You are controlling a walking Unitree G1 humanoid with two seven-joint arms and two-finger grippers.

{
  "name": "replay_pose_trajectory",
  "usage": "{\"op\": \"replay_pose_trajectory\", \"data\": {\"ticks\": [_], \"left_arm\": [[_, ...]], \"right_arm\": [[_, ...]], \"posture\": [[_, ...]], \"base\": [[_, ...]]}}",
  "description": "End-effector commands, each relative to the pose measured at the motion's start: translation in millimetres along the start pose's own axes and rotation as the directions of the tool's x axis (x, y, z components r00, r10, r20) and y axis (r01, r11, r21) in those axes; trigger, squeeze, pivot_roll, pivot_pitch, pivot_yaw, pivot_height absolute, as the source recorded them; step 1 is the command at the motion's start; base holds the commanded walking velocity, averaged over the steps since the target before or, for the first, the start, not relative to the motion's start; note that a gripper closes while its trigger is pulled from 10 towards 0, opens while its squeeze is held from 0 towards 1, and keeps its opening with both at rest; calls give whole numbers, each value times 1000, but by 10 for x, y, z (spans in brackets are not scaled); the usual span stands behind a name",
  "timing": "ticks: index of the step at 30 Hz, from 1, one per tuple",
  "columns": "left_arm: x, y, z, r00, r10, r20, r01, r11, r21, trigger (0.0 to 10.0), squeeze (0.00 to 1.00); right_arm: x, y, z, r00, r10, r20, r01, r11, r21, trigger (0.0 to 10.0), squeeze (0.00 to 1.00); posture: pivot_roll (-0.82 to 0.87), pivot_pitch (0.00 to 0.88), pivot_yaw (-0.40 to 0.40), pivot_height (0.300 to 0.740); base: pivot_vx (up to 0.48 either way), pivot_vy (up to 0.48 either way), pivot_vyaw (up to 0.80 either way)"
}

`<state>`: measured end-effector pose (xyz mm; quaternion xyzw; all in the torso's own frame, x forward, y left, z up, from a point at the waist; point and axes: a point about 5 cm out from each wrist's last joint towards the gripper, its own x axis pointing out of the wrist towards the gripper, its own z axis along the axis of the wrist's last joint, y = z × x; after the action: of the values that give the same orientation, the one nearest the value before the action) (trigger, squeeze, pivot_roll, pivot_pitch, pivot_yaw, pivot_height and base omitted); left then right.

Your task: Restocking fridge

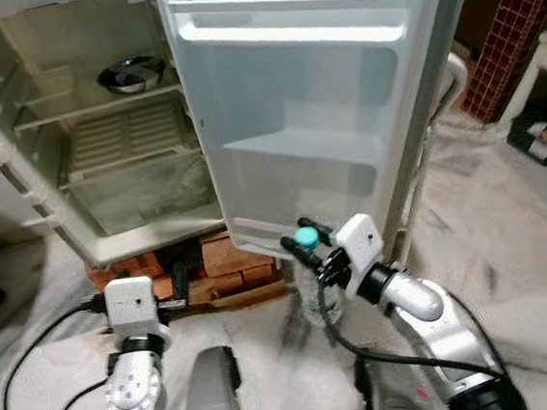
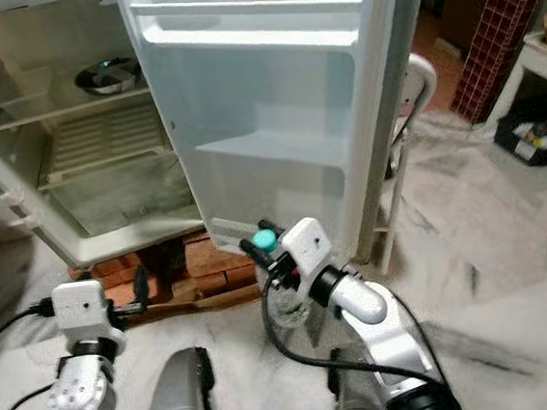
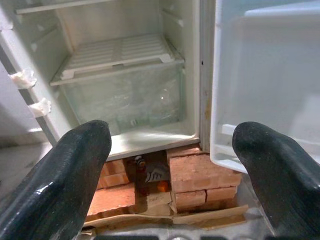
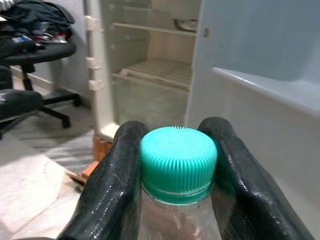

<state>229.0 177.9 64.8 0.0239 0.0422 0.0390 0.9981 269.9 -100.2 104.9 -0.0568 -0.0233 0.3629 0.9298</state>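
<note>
Right pincer (image 1: pixel 305 240) clamping bottle (image 4: pixel 177 212) (teal cap) below fridge door (image 1: pixel 313 114), left pincer (image 3: pixel 170 175) spread wide

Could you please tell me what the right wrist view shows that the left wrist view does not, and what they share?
Right wrist view: the right gripper, its fingers clamped on the teal cap of a clear bottle, with a black office chair off to one side.

Left wrist view: the left gripper open on nothing, and red bricks stacked beneath the fridge.

Both: the open fridge's ribbed shelf over a clear crisper drawer, and the white door.
</note>
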Motion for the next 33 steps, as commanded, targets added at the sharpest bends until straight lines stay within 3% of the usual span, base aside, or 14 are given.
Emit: {"op": "replay_pose_trajectory", "data": {"ticks": [1, 11, 26, 33], "left_arm": [[14, 21, 38, 1000, 3, 15, -3, 1000, 12, 10000, 0], [14, 5, 52, 999, -17, 28, 16, 1000, 12, 10000, 0], [14, -13, 60, 999, -35, 37, 34, 999, 7, 10000, 0], [19, -12, 66, 998, -41, 42, 41, 999, 7, 10000, 0]], "right_arm": [[16, -68, 64, 999, -37, 30, 38, 999, -29, 10000, 0], [43, -269, 175, 978, -187, 92, 195, 977, -86, 10000, 0], [70, -246, 165, 976, -192, 106, 203, 973, -105, 10000, 0], [70, -243, 162, 975, -194, 110, 206, 973, -105, 10000, 0]], "posture": [[-31, 79, 48, 608], [-31, 80, 50, 608], [-31, 79, 49, 608], [-35, 80, 56, 608]], "base": [[0, 0, 0], [0, 0, 0], [0, 0, 0], [254, 0, 0]]}}
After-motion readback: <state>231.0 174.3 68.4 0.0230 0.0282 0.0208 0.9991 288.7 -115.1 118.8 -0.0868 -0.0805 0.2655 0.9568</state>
